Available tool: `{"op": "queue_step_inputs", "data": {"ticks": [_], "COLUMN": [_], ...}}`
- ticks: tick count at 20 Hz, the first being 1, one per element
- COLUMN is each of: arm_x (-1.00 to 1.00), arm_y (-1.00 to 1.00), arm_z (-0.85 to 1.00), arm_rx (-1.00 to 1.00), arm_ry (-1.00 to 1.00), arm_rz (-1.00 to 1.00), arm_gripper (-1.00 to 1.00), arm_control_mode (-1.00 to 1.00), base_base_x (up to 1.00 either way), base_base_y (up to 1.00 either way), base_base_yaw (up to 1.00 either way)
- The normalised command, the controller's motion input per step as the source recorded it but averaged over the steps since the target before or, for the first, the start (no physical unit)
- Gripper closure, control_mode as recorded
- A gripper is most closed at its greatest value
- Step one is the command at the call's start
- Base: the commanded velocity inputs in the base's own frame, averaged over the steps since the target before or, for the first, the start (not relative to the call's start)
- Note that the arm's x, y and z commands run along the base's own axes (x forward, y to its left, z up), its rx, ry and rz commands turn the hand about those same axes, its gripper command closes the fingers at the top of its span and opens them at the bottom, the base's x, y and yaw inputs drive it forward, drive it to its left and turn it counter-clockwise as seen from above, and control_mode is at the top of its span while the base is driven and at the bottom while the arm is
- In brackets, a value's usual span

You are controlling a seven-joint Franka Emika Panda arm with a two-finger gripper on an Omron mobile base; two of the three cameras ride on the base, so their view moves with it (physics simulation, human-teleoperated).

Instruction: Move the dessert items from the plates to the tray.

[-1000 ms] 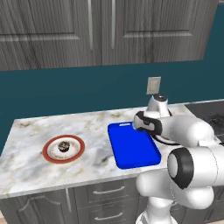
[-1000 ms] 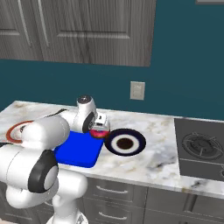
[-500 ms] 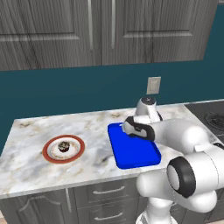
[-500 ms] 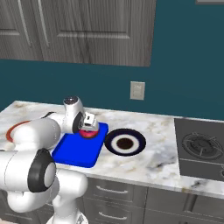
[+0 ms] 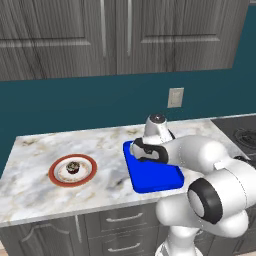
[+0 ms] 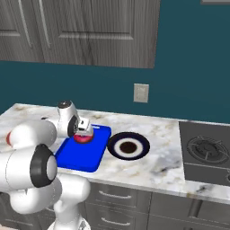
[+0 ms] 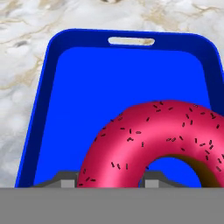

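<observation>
The claw (image 6: 83, 134) is clamped on the pink donut (image 7: 153, 144), its two tips pressing either side of the ring's near edge, and the sprinkled treat hangs right over the blue tray (image 7: 131, 87). From the hand camera the donut covers the tray's near end, with the handle slot at the far rim and bare blue floor between the two. In the right base view the donut (image 6: 83, 137) sits low over the tray's (image 6: 85, 157) back half, close to the floor, though whether it touches I cannot tell. From the left base view the claw (image 5: 146, 151) is tucked behind the wrist above the tray (image 5: 155, 177), the arm folded tight over it. Just beside the tray, on the stove side, lies the navy plate (image 6: 129, 147) with its white ring and dark centre. Well apart from the tray on its other side, the red-rimmed white plate (image 5: 73, 170) carries the dark cupcake (image 5: 73, 167), sitting at its middle on the marble desk (image 5: 107, 145).
</observation>
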Motion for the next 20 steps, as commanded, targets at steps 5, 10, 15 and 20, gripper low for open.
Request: {"op": "queue_step_inputs", "data": {"ticks": [5, 10, 15, 20], "arm_x": [0.31, 0.35, 0.18, 0.09], "arm_y": [0.00, -0.02, 0.00, 0.00], "arm_z": [-0.28, -0.06, -0.13, -0.20], "arm_rx": [0.00, 0.00, 0.00, 0.00], "arm_ry": [0.01, 0.02, 0.00, 0.00], "arm_rz": [0.00, 0.00, 0.00, 0.00], "arm_gripper": [1.00, 1.00, 1.00, 1.00], "arm_control_mode": [-1.00, -1.00, -1.00, -1.00], "base_base_x": [0.00, 0.00, 0.00, 0.00], "base_base_y": [0.00, 0.00, 0.00, 0.00], "base_base_yaw": [0.00, 0.00, 0.00, 0.00]}}
